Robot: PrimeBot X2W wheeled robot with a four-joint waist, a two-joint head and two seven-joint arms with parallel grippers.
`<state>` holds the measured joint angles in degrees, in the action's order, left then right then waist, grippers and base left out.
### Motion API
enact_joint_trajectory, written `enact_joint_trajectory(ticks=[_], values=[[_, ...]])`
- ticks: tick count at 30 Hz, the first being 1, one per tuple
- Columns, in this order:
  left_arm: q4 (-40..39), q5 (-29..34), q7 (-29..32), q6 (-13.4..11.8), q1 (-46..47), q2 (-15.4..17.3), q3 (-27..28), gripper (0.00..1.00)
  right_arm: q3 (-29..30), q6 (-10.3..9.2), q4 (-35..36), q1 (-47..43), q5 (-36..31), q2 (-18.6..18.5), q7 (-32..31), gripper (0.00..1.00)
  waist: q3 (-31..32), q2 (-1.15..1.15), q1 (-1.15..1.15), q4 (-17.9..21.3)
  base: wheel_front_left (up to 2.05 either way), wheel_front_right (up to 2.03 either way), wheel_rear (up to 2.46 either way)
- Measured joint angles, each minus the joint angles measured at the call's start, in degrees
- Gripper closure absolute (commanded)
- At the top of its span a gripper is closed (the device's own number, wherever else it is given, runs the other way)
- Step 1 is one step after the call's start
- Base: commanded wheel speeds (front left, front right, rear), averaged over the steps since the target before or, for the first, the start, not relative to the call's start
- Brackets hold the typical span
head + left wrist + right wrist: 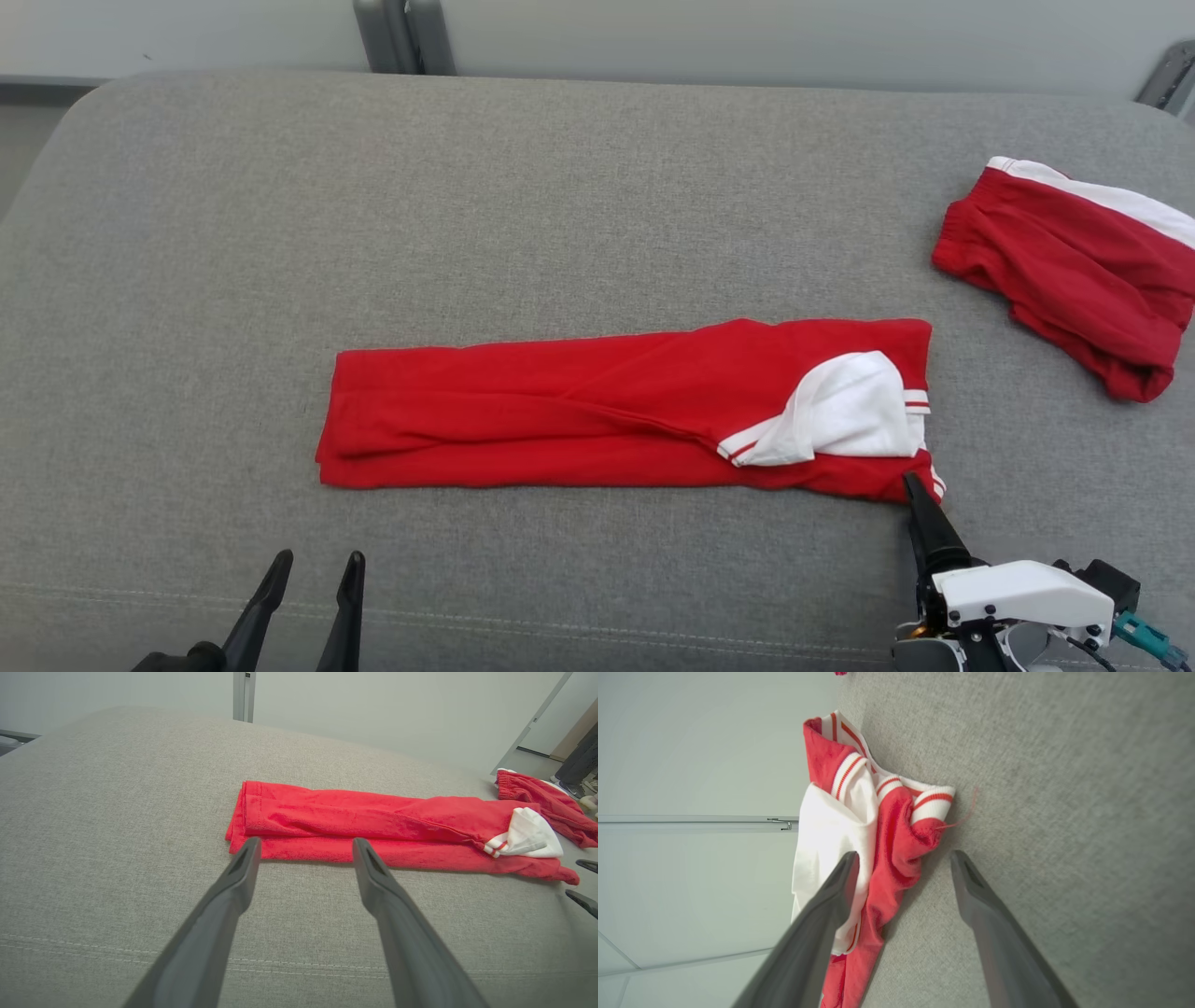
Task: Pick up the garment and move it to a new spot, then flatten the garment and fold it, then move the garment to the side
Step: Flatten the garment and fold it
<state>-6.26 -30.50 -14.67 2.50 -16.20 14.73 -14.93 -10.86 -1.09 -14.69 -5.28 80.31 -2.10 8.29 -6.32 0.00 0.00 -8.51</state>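
Fold step: garment (579, 411) lies as a long strip near the grey cushion's (597, 187) front edge; left gripper (318, 557) and right gripper (901, 856) gape empty, right at the collar-end corner, so you likely pinch there next and fold leftward.

Head looks down; right wrist low, left higher, sharing the garment (560, 411).

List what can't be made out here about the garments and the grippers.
- Head view: the folded garment's top layer hides the layers beneath it.
- Head view: the second red garment runs off the right edge, so its full shape is cut off.
- Right wrist view: one finger of the right gripper overlaps the folded garment; contact is unclear.
- Head view: the bottom edge cuts off all but the fingers of the left gripper.
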Motion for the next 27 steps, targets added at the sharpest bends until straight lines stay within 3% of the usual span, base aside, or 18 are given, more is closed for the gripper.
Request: enact_joint_trajectory(ticks=[27], values=[[1.2, 0.5, 0.0, 1.1, 1.6, -0.5, 1.5, 0.0, -4.3, 4.85, -12.1, 13.4, 4.5, -0.4, 4.3, 0.0, -4.2, 0.0, 0.0, -1.8, 0.0, 0.0, 0.0]])
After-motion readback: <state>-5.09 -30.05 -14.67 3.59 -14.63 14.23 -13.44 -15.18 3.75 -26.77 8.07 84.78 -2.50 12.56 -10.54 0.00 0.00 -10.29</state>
